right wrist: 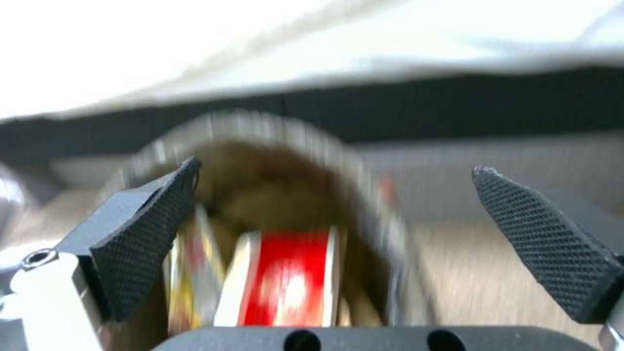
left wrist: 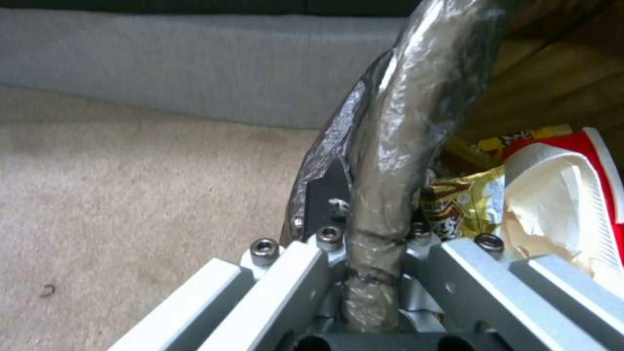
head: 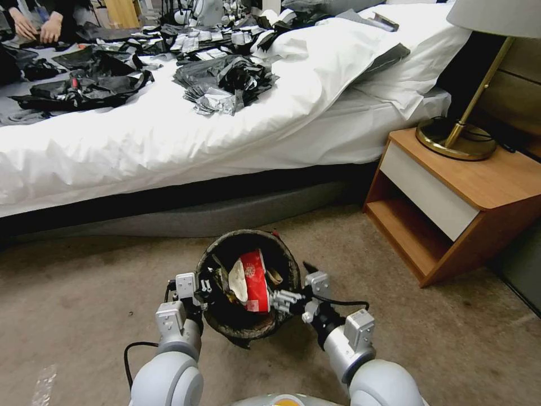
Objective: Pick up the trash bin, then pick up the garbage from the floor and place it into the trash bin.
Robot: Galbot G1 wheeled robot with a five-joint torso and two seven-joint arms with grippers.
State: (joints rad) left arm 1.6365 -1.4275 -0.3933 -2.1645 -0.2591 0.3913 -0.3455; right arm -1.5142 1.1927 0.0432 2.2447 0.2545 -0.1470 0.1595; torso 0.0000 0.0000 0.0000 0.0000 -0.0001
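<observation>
The trash bin [head: 243, 235], a round bucket lined with a dark bag, hangs just above the carpet in front of me. My left gripper [head: 196, 288] is shut on its bag-covered rim [left wrist: 399, 126] on the left side. Inside lies garbage: a crushed red-and-white cup [head: 255, 282] with white tissue [head: 239, 282], and a yellow snack wrapper [left wrist: 463, 204] beside the cup [left wrist: 588, 161]. My right gripper [head: 290, 290] hovers open over the bin's right rim. Its two black pads [right wrist: 146, 239] stand wide apart above the red cup [right wrist: 289, 278], and the bin's rim [right wrist: 260, 122] shows beyond them.
A white bed [head: 169, 141] strewn with black bags [head: 225, 82] runs across the back, its grey base [head: 214, 217] close behind the bin. A wooden nightstand [head: 451, 203] with a brass lamp [head: 456, 138] stands to the right. A clear plastic scrap [head: 44, 384] lies on the carpet at the near left.
</observation>
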